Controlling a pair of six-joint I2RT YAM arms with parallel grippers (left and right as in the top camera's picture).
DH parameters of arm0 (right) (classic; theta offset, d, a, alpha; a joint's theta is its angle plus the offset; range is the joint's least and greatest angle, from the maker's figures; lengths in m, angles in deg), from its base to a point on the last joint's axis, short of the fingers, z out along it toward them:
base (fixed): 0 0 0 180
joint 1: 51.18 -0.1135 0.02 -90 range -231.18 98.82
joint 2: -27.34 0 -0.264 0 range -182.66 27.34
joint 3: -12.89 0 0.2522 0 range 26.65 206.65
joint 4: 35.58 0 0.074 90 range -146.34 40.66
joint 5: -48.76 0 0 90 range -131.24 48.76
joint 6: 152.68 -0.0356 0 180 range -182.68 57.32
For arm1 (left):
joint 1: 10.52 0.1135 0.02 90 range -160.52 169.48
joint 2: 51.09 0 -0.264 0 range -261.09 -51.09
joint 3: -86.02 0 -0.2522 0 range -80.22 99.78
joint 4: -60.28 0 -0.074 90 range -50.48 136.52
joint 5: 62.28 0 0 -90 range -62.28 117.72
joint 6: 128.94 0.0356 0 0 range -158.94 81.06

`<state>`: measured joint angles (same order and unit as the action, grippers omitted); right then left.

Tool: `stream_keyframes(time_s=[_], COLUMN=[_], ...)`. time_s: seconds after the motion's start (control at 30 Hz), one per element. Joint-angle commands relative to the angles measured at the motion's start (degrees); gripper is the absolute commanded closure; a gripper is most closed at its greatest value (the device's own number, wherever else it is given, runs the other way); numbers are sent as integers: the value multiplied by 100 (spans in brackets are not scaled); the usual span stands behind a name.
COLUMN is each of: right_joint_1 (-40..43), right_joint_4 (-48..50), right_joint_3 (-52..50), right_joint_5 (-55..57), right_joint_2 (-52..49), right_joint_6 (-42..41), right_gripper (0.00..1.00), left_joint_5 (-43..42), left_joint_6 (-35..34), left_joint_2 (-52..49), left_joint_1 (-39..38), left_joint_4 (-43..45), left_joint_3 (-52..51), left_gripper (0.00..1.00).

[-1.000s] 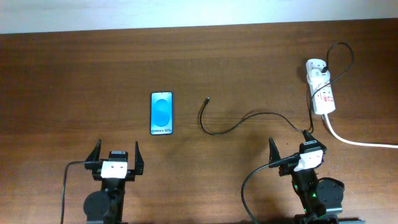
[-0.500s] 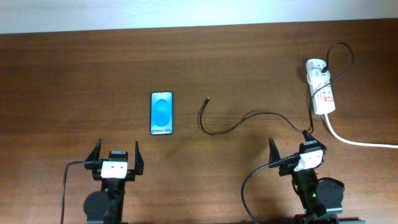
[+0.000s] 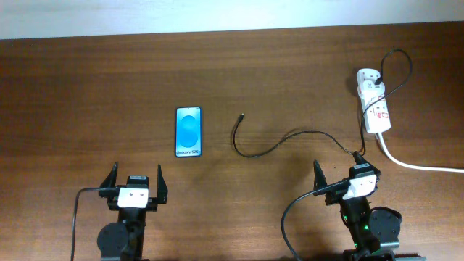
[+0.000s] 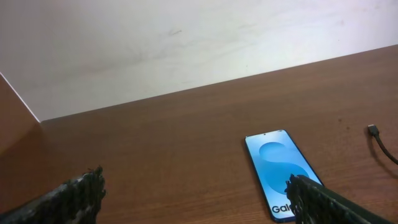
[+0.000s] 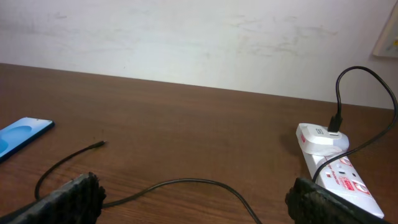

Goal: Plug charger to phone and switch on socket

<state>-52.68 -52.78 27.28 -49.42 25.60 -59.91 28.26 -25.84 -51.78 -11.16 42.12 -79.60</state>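
Note:
The phone [image 3: 188, 132] lies flat, blue screen up, left of centre; it also shows in the left wrist view [image 4: 282, 171] and at the left edge of the right wrist view [image 5: 20, 137]. The charger cable [image 3: 279, 143] curves across the table, its free tip [image 3: 242, 115] right of the phone, its plug in the socket [image 3: 375, 109] at the far right. The socket also shows in the right wrist view [image 5: 339, 174]. My left gripper [image 3: 135, 182] is open and empty, near the front edge below the phone. My right gripper [image 3: 341, 174] is open and empty, with the cable [image 5: 205, 183] lying on the table ahead of it.
The socket's thick white cord [image 3: 420, 166] runs off the right edge. The wooden table [image 3: 87, 94] ends at a white wall [image 4: 155, 43] behind.

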Motion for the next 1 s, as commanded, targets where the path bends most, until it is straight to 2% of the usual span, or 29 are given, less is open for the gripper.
stream_keyframes(time_s=[0.0, 0.47, 0.6, 0.97], right_joint_1=[-37, -37, -37, -37], right_joint_4=[-35, -35, -35, -35], right_joint_3=[-31, -31, -31, -31], right_joint_5=[-13, -15, -13, -13], right_joint_2=[-20, -20, -20, -20], right_joint_6=[-20, -17, -17, -17], right_gripper=[2, 2, 2, 2], left_joint_5=[35, 31, -339, -337], left_joint_6=[70, 70, 68, 68], left_joint_2=[28, 28, 28, 28], left_joint_1=[33, 33, 33, 33], left_joint_4=[-42, -26, 286, 975], left_joint_3=[-11, -11, -9, -9], left_gripper=[1, 1, 1, 1])
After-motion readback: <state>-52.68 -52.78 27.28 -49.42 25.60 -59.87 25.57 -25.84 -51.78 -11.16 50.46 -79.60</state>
